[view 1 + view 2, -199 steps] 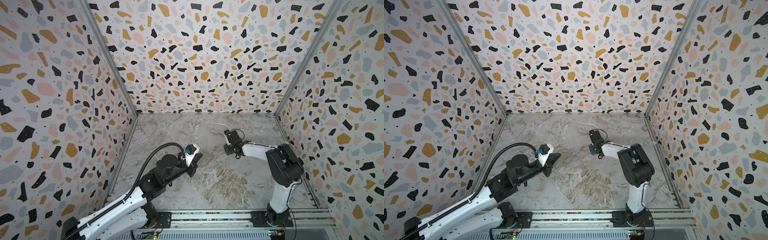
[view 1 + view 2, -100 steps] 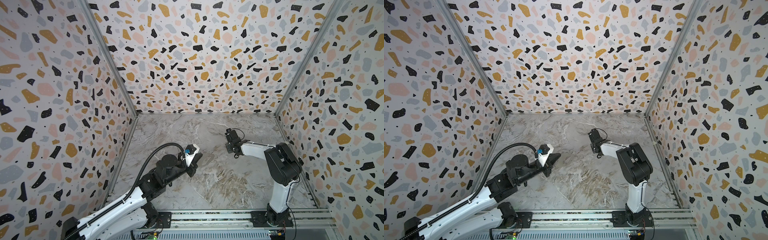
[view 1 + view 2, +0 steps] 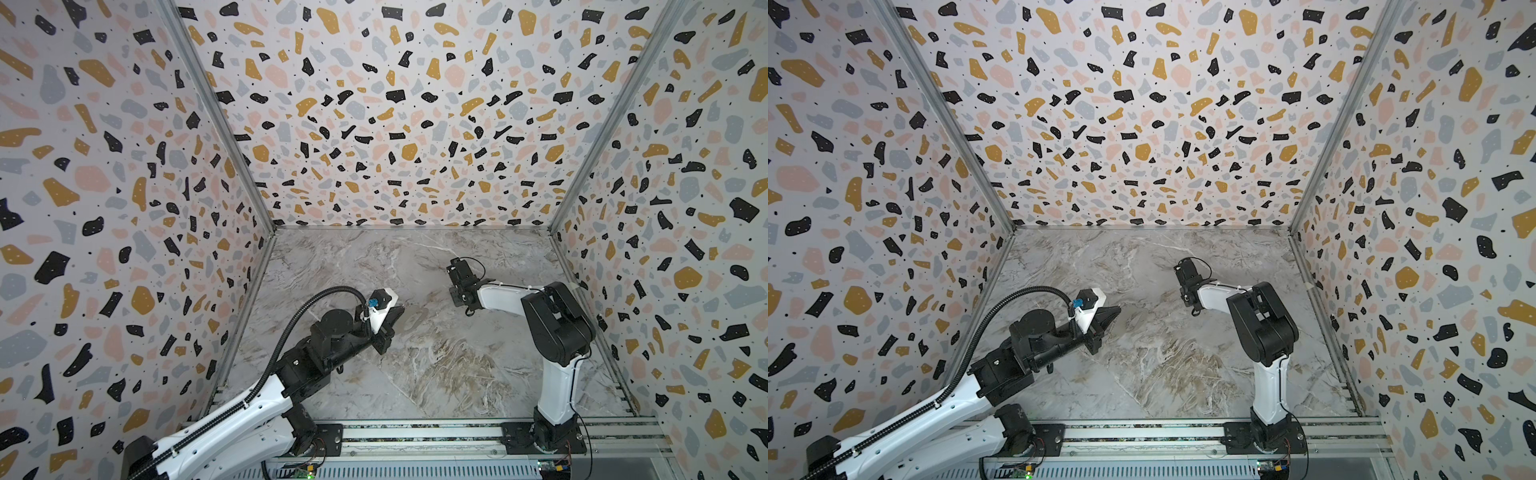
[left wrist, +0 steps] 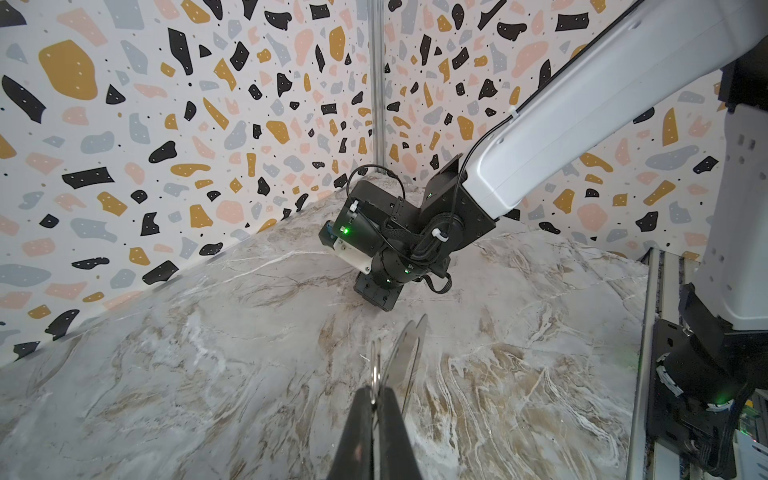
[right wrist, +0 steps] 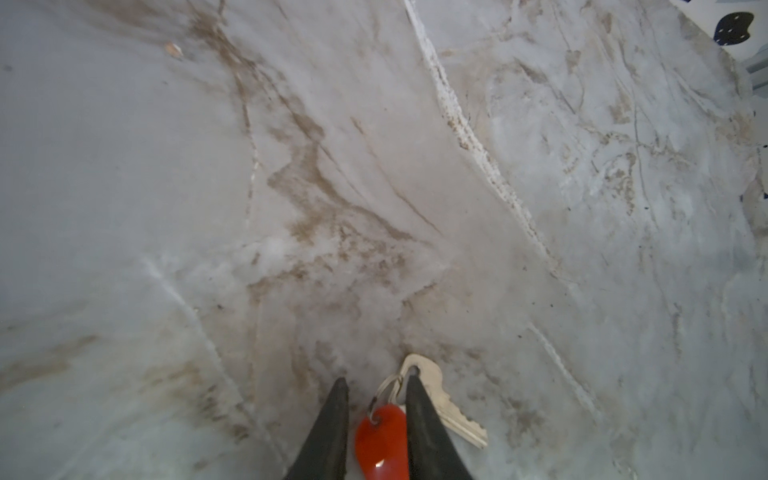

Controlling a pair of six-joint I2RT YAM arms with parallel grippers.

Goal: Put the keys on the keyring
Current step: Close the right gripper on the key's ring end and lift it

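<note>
Marble tabletop (image 5: 291, 166): key (image 5: 440, 399), red tag (image 5: 382, 440) between right hand (image 5: 376, 378) fingers (image 5: 328, 428)

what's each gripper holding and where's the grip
Left gripper pinches the keyring at one end. Right gripper straddles the red tag of a key, not yet clamped.

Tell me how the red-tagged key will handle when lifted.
Probably floppy: only a small ring joins the key and red tag, so they would swing. Likely light, being thin and flat. It may skid on the smooth tabletop.
</note>
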